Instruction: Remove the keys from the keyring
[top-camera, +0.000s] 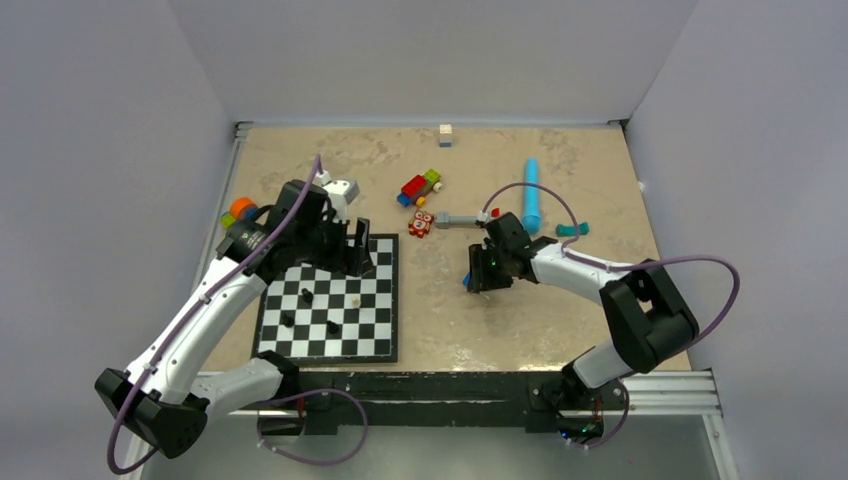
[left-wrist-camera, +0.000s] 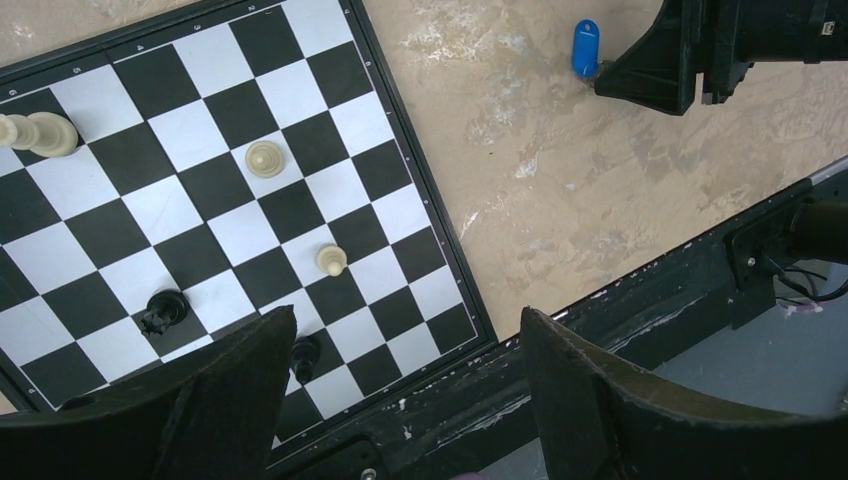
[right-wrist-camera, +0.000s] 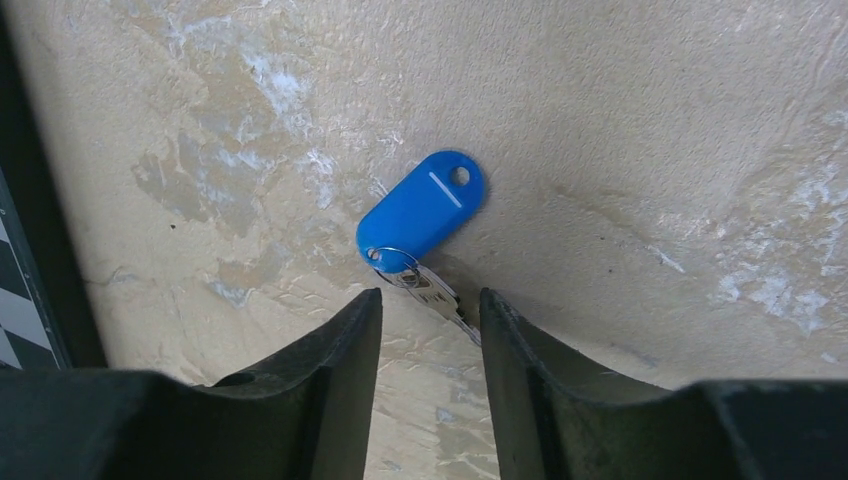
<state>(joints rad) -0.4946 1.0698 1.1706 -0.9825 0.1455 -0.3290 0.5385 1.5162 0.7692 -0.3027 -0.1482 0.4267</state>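
The keyring (right-wrist-camera: 420, 212) is a blue oblong tag lying flat on the beige table, with a thin metal ring at its near end. The keys (right-wrist-camera: 440, 298) are small and silvery, and they trail from that ring toward me. My right gripper (right-wrist-camera: 431, 293) hangs just above them, its jaws part open. The key tip reaches the inner edge of the right finger (right-wrist-camera: 500, 330); nothing is gripped. From the left wrist view the tag (left-wrist-camera: 585, 48) shows beside the right gripper (left-wrist-camera: 660, 70). My left gripper (left-wrist-camera: 407, 315) stands wide open and empty over the chessboard's far side.
The chessboard (top-camera: 377, 320) carries a few pawns and lies to the left of the keyring. Behind the right gripper are a light-blue cylinder (top-camera: 530, 193), a grey bar with a red end (top-camera: 462, 218), a block car (top-camera: 419, 187) and a teal piece (top-camera: 572, 229).
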